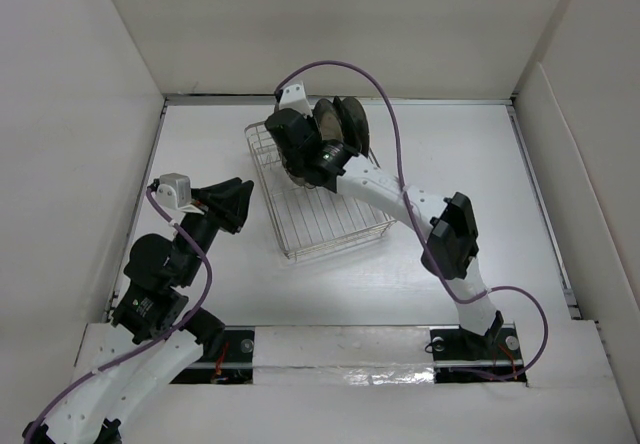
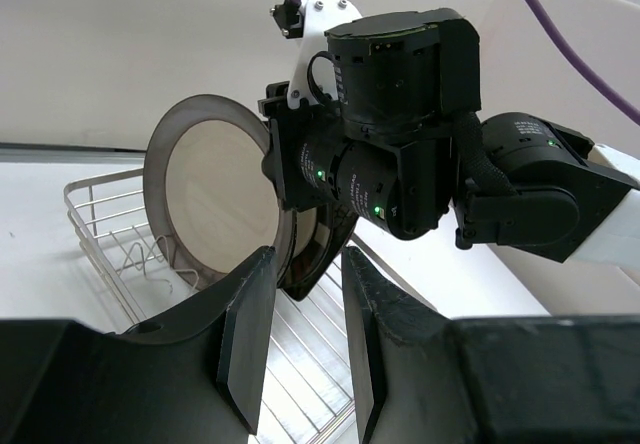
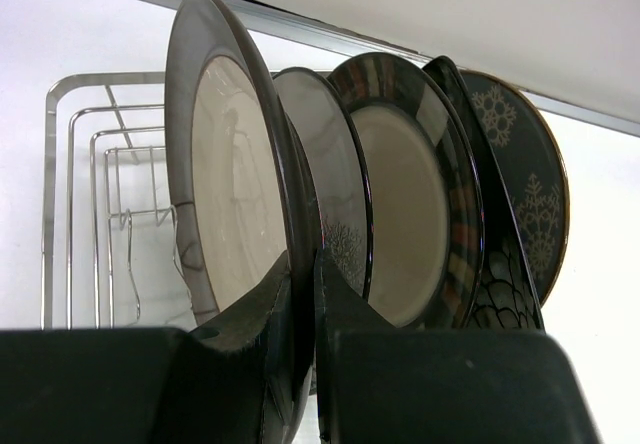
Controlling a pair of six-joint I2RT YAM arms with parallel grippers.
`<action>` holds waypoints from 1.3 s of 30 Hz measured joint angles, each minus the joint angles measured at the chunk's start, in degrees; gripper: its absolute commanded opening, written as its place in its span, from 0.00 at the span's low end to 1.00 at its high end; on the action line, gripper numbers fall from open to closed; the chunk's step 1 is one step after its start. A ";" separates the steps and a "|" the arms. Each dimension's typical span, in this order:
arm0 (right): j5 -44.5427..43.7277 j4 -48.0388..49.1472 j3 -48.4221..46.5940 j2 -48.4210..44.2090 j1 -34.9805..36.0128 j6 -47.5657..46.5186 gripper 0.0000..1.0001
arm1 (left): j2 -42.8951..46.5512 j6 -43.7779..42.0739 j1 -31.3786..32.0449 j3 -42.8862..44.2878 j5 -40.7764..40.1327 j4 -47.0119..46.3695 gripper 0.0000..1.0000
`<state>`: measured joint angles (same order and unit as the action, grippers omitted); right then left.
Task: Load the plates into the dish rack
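Reaching over the dish rack [image 1: 320, 219], right end effector [image 3: 303, 276] pinches a plate [image 3: 225, 194].

No lettering, brand or number reads clearly anywhere; the plates [image 3: 400, 224] seem to bear only patterns.

Pretty bare setup, just a plain white desk [image 1: 250, 299] boxed in by white wall panels [image 1: 330, 24] at 9, 12 and 3 o'clock, evenly lit, with a shiny strip [image 1: 340, 376] at 6.
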<state>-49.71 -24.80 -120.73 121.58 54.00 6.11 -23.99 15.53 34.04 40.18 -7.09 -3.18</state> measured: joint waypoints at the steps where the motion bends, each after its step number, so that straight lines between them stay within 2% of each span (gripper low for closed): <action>1: 0.04 0.00 0.00 0.02 0.00 0.20 0.00 | -0.02 0.00 0.00 0.00 0.00 0.00 0.29; 9: -1.42 1.64 -0.48 2.40 0.76 1.33 0.00 | -0.35 0.00 0.00 0.00 -0.04 0.04 0.29; 17: -3.54 6.14 0.44 3.69 2.80 1.57 0.28 | -0.70 -0.02 0.00 0.00 -0.52 0.13 0.30; 28: 3.32 11.41 6.62 1.51 2.93 7.26 0.39 | -1.31 -0.02 0.00 0.00 -1.57 0.55 0.31; 31: 5.60 13.11 9.29 -0.55 2.25 8.92 0.48 | -1.42 -0.02 0.00 0.00 -2.34 0.70 0.32; 34: 8.52 14.86 14.03 -4.76 1.66 10.25 0.64 | -1.55 -0.04 0.00 0.00 -3.28 0.90 0.34; 35: 9.49 15.74 15.69 -6.45 1.51 10.40 0.77 | -1.64 -0.02 0.00 0.00 -3.67 0.90 0.34; 39: 12.92 21.84 25.00 -15.96 1.11 10.34 0.99 | -2.40 -0.02 0.00 0.00 -4.63 1.01 0.35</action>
<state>-36.80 -2.96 -95.72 105.62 55.11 16.45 -26.39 15.51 34.04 40.18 -11.73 -2.17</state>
